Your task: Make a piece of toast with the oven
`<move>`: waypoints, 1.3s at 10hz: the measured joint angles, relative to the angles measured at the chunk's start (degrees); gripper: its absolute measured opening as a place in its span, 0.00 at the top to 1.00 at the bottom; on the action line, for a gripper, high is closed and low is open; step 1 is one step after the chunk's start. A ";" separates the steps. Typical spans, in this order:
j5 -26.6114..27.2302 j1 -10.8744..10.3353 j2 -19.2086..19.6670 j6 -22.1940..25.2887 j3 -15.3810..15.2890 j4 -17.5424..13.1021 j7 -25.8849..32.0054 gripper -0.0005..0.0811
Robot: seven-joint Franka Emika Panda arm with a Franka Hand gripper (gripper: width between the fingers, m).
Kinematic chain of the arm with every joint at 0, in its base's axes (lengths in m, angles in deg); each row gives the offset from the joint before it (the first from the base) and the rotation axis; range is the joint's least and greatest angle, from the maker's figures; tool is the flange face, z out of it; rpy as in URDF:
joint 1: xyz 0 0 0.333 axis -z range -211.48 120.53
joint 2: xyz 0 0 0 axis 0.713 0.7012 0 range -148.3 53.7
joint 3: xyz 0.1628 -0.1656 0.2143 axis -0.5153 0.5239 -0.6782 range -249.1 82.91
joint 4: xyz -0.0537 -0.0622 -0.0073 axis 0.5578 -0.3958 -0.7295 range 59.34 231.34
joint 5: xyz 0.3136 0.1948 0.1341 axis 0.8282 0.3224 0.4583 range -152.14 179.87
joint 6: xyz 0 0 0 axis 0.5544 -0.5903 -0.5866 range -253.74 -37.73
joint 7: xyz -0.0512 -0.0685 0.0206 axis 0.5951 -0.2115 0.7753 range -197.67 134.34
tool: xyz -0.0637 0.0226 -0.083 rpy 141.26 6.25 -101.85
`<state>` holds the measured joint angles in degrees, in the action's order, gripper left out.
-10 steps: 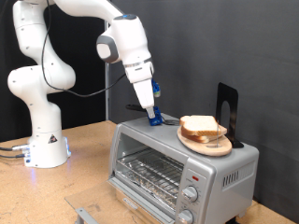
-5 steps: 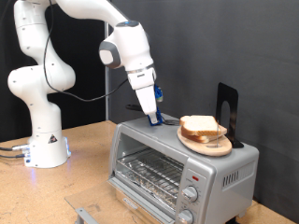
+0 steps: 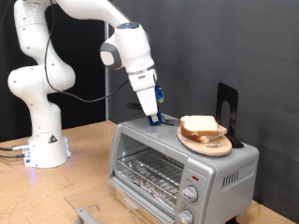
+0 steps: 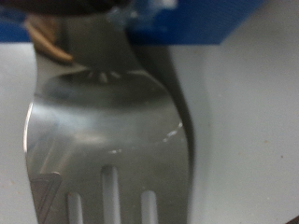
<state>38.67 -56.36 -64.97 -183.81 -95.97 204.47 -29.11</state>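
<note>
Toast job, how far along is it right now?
Early on. The slice of bread lies on the wooden plate atop the toaster oven, not on the wire rack inside. The end effector is down at the oven's top, beside the plate; the wrist view shows a slotted metal spatula at its fingers. Loading and toasting remain.

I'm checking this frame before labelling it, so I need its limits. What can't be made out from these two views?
- Gripper: its fingertips sit low on the oven top in the exterior view, too small to show open or shut.
- Wrist view: a blurred metal utensil fills it, cut off by the edge; only part of the blue fingers at it is visible.
- Piece of toast on the wooden plate: its underside is hidden.
- Oven knobs: markings too small.
</note>
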 joint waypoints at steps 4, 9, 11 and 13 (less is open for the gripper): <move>4.01 -0.66 -0.30 0.01 0.10 -0.44 2.36 0.51; 4.84 -0.34 -4.81 5.02 0.36 -1.12 2.33 0.50; 10.13 -0.53 -4.76 1.46 0.74 -0.08 3.84 0.50; 15.93 -0.61 -5.47 -1.47 2.12 1.47 6.32 0.50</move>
<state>54.60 -56.97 -70.44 -185.28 -93.85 205.94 -22.80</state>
